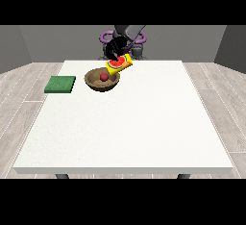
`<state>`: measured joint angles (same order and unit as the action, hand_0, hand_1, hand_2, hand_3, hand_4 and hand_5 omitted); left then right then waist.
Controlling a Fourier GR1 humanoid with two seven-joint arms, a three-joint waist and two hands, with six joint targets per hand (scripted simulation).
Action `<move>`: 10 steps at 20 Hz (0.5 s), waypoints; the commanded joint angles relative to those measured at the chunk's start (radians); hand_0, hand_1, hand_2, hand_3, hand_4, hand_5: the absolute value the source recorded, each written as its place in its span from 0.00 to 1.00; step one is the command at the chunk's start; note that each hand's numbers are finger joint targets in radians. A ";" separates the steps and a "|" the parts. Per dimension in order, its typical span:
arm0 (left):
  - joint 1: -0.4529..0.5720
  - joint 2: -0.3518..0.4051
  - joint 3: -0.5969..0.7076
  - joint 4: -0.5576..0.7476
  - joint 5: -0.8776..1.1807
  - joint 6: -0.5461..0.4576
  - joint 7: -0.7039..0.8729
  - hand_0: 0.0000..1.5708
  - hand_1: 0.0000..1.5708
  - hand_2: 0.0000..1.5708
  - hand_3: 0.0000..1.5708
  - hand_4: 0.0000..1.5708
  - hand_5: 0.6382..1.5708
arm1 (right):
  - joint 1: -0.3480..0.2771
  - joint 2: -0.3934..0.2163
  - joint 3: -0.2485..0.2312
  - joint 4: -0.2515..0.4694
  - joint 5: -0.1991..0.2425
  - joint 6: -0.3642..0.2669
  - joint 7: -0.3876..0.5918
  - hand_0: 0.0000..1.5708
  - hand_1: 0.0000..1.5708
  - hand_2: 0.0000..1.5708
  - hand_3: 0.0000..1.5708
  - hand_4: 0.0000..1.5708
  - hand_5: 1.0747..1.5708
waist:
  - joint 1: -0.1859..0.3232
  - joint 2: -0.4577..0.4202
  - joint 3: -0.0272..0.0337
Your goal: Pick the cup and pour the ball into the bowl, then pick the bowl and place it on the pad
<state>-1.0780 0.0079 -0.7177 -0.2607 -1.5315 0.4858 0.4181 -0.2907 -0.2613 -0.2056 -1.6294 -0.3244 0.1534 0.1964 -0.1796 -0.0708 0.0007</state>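
A yellow cup (pixel 119 65) with a red print on its outside hangs tilted over the far right rim of the brown bowl (pixel 95 85), its mouth turned down towards the bowl. A black hand is shut on the cup from behind. A red ball (pixel 104 77) lies inside the bowl. The bowl stands on the white table near its far edge. A flat green pad (pixel 60 84) lies on the table left of the bowl, a short gap apart from it. The other hand does not show.
The white table (pixel 129 123) stretches wide towards the camera and to the right of the bowl. The robot's body (pixel 126 39) stands just behind the far edge.
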 commanded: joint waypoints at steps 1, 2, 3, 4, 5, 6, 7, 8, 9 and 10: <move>0.067 0.029 0.100 -0.058 0.101 0.109 -0.045 0.95 0.95 1.00 1.00 0.64 0.95 | 0.009 -0.004 -0.007 -0.030 -0.002 -0.011 0.016 0.00 0.00 0.00 0.00 0.23 0.99 | 0.021 0.013 -0.0018; 0.085 0.050 0.169 -0.086 0.185 0.147 -0.088 0.91 0.91 1.00 1.00 0.60 0.94 | 0.049 0.006 -0.014 -0.020 0.004 -0.014 -0.006 0.00 0.00 0.00 0.00 0.23 0.99 | 0.040 0.005 -0.0025; 0.105 0.028 0.218 -0.110 0.248 0.146 -0.111 0.81 0.81 0.98 0.94 0.61 0.91 | 0.071 -0.020 -0.033 -0.007 -0.016 0.022 -0.007 0.00 0.00 0.00 0.00 0.23 0.99 | 0.050 -0.018 -0.0023; 0.082 0.057 0.266 -0.131 0.294 0.165 -0.118 0.60 0.60 0.87 0.83 0.69 0.87 | 0.067 -0.004 -0.026 -0.015 0.001 0.008 -0.035 0.00 0.00 0.00 0.00 0.23 0.99 | 0.054 0.014 -0.0026; 0.098 0.101 0.310 -0.154 0.345 0.194 -0.157 0.45 0.45 0.87 0.81 0.70 0.89 | 0.094 0.002 -0.031 -0.024 -0.001 0.000 -0.026 0.00 0.00 0.00 0.00 0.23 0.99 | 0.062 -0.021 -0.0034; 0.100 0.127 0.356 -0.171 0.399 0.203 -0.187 0.71 0.71 0.94 0.94 0.60 0.98 | 0.072 -0.003 -0.026 -0.044 -0.010 -0.011 0.013 0.00 0.00 0.00 0.00 0.23 0.99 | 0.065 -0.031 -0.0049; 0.101 0.128 0.402 -0.197 0.451 0.213 -0.190 0.80 0.80 1.00 1.00 0.50 1.00 | 0.113 0.003 -0.025 -0.036 0.009 0.005 -0.038 0.00 0.00 0.00 0.00 0.23 0.99 | 0.065 -0.019 -0.0039; 0.146 0.153 0.441 -0.217 0.504 0.256 -0.235 0.76 0.76 1.00 1.00 0.47 1.00 | 0.131 0.012 -0.018 -0.051 -0.005 0.020 -0.042 0.00 0.00 0.00 0.00 0.23 0.99 | 0.063 0.001 -0.0052; 0.180 0.174 0.476 -0.242 0.558 0.292 -0.295 0.80 0.80 1.00 1.00 0.48 1.00 | 0.089 -0.002 -0.035 -0.066 0.002 -0.009 -0.029 0.00 0.00 0.00 0.00 0.24 0.99 | 0.085 0.038 -0.0080; 0.218 0.150 0.500 -0.282 0.617 0.293 -0.357 0.79 0.79 1.00 1.00 0.49 1.00 | 0.119 -0.004 -0.042 -0.060 0.003 -0.001 -0.038 0.00 0.00 0.00 0.00 0.24 0.99 | 0.094 0.018 -0.0069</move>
<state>-0.9425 0.1280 -0.3461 -0.4526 -1.0977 0.7070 0.1985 -0.2002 -0.2616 -0.2330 -1.6723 -0.3245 0.1547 0.1711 -0.1135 -0.0657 -0.0042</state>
